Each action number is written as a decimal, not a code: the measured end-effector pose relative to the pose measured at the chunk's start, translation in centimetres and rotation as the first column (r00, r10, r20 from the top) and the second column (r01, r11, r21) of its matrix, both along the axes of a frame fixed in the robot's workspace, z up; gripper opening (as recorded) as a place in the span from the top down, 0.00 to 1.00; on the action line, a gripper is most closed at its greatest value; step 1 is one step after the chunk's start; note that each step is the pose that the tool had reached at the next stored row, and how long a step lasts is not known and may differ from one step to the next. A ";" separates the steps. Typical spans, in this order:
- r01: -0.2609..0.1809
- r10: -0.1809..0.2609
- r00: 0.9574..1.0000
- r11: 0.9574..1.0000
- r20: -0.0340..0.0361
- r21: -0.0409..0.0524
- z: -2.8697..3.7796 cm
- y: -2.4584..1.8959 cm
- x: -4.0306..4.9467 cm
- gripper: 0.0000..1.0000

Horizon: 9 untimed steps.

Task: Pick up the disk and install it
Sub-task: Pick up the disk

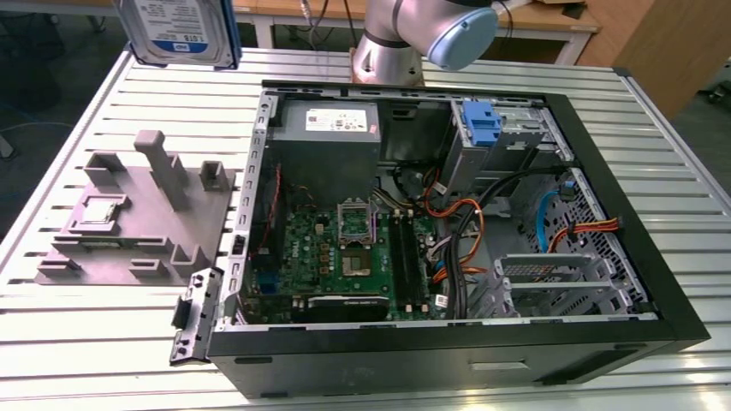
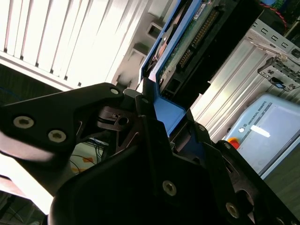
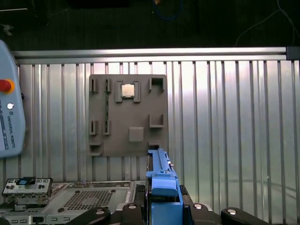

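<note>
The disk (image 1: 177, 30), silver-grey with a white-and-blue label and blue rails, hangs high above the table's far corner on the exterior view's left, away from the open computer case (image 1: 656, 282). In the second wrist view my gripper (image 2: 171, 123) is shut on the disk (image 2: 192, 35), its black fingers (image 2: 140, 110) clamping the blue rail, with the drive's circuit-board side showing. In the first wrist view the disk (image 3: 161, 180) appears edge-on, held in the gripper (image 3: 161, 213) over the slatted table.
A grey fixture plate (image 1: 126, 223) lies beside the case, with a small chip (image 3: 127, 90) seated in it. Inside the case are a grey power-supply box (image 1: 331, 128), a bare blue bracket (image 1: 482, 124) in a drive bay, and cables. A pendant (image 3: 9, 117) rests nearby.
</note>
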<state>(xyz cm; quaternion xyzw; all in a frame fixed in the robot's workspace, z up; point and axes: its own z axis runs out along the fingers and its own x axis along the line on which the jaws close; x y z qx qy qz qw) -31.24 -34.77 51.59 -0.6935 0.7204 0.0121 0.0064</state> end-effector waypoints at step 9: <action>0.000 0.000 1.000 1.000 0.000 0.000 0.00 0.00 0.34 0.64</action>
